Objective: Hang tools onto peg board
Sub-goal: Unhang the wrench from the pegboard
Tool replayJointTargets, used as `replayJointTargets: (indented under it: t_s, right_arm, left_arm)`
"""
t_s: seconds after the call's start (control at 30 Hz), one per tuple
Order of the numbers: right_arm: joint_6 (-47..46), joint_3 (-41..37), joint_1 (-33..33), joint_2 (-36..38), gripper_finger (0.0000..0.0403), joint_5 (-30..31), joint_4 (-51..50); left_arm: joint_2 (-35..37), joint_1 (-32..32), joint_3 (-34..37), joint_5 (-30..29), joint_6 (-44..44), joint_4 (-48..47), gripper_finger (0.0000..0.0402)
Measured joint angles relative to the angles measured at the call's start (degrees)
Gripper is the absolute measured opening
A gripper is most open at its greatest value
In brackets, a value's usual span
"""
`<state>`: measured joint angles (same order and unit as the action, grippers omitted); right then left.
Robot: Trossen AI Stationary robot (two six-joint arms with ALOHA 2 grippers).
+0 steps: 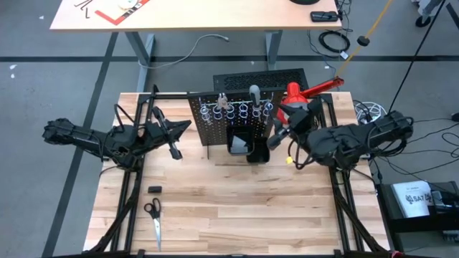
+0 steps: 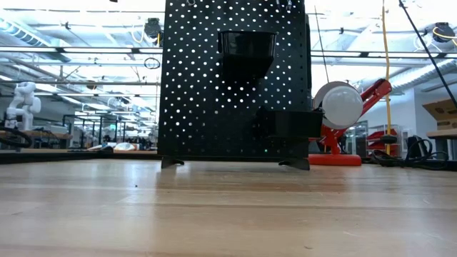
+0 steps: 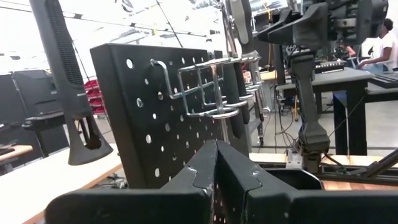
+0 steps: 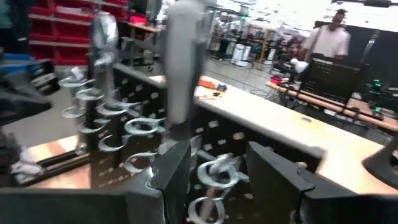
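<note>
1. High view: the left arm reaches in from the table's left edge, its left gripper [image 1: 174, 152] just off the left end of the peg board [image 1: 211, 122], high over the wood.
2. Left wrist view: the left gripper [image 3: 216, 163] has its fingers pressed together with nothing between them, the tips aimed at the board's edge and the silver rings [image 3: 214, 84].
3. High view: the right arm comes from the right edge, bent at the wrist, the right gripper [image 1: 275, 137] at the board's right end beside the black bin [image 1: 240, 143].
4. Right wrist view: the right gripper [image 4: 217, 168] has its fingers parted with a clear gap; a ring lies in that gap, and whether the fingers touch it I cannot tell.
5. A grey-handled tool [image 4: 183, 62] stands upright in a ring just beyond the fingers.
6. Scissors [image 1: 153, 215] lie flat near the table's front left, well apart from both arms.
</note>
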<state>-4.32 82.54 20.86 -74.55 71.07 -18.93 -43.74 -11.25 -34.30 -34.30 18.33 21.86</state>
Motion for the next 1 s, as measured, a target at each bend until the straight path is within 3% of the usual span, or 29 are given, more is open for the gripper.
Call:
replayJointTargets:
  t_s: [0.77, 1.0]
  right_arm:
    - [-5.7, 0.02, -6.16, -1.66, 0.0153, -2.28, -5.6]
    - [-5.38, 0.09, -7.59, -2.59, 0.0111, -2.27, -5.4]
  left_arm:
    - [-0.03, 0.72, 0.0, 0.02, 0.02, -0.3, 0.0018]
    - [-0.03, 0.72, 0.0, 0.02, 0.04, -0.35, 0.0018]
